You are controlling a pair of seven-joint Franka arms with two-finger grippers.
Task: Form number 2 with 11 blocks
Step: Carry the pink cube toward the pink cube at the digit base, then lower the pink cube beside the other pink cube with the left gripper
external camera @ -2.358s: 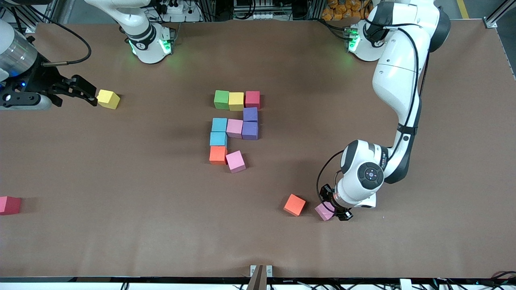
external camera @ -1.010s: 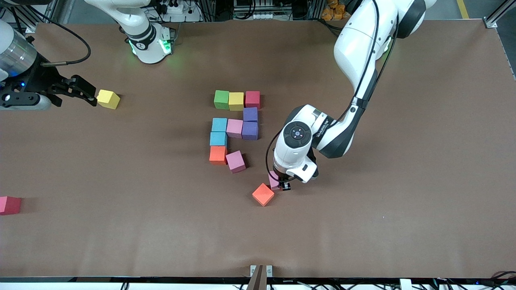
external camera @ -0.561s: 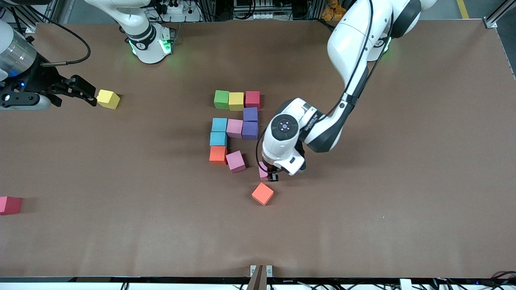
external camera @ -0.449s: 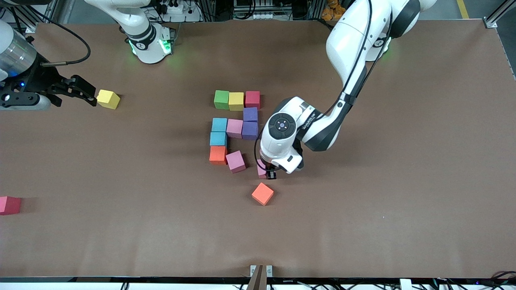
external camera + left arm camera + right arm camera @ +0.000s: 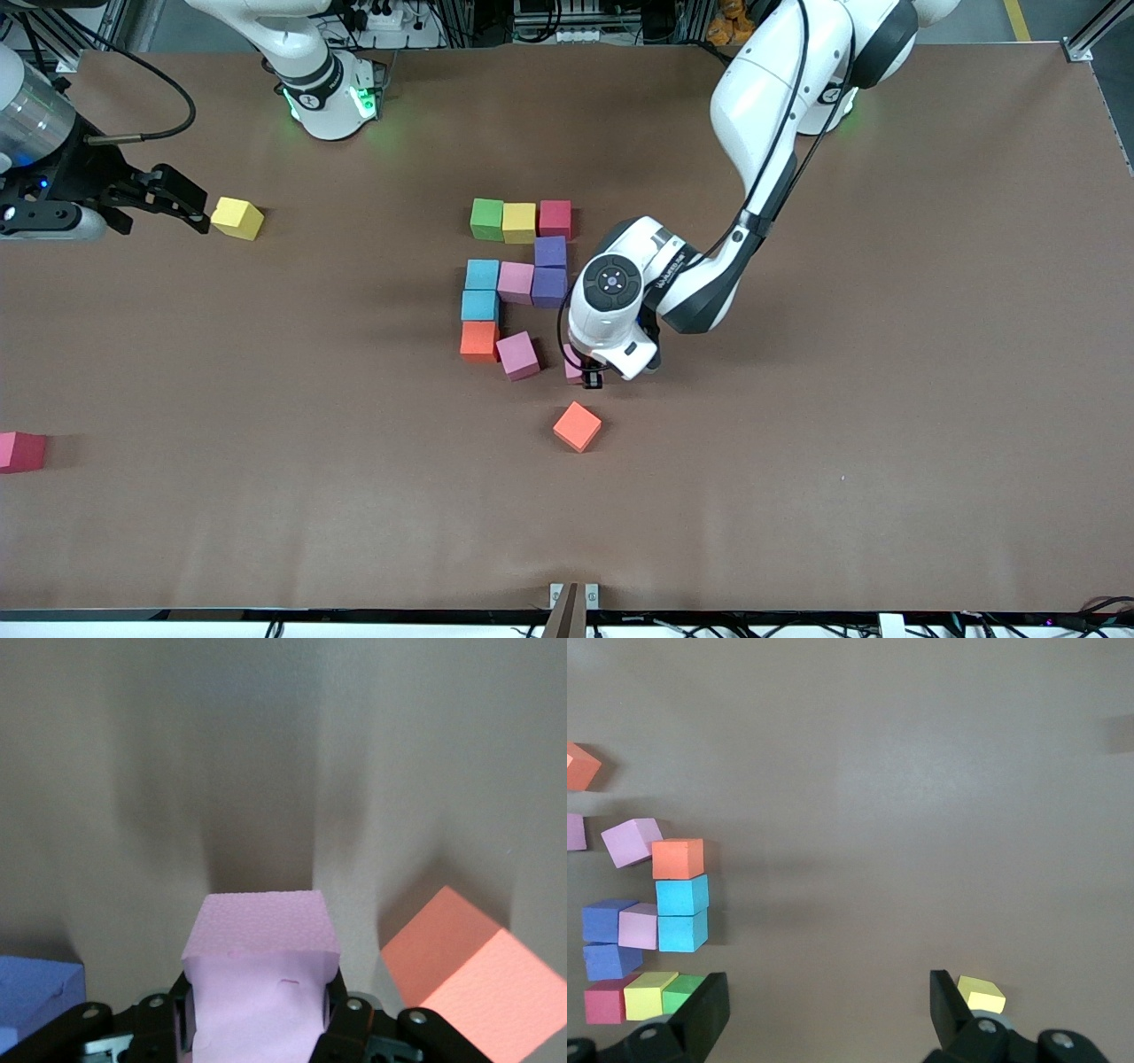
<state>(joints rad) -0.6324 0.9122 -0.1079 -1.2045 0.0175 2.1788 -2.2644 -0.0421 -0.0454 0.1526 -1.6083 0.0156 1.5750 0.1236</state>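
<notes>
Right hand (image 5: 190,206) idles at the frame's left edge, fingers spread, by a stray yellow cube (image 5: 237,218). Mid-frame, the number 2 (image 5: 518,282) lacks its last bottom-row cube; just right, left hand (image 5: 592,376) pinches that pink block (image 5: 261,979). Next: set it flush beside the tilted pink cube (image 5: 518,355).

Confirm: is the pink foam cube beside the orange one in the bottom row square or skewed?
Skewed. The pink foam cube sits rotated against the orange cube, its edges off the digit's lines.

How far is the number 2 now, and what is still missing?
Ten blocks are laid: the top row from the green block down to the orange block, though the pink block beside it sits crooked. The left gripper, jaws shut, brings the last pink block. Left: place it and straighten the bottom row. The right gripper waits.
</notes>
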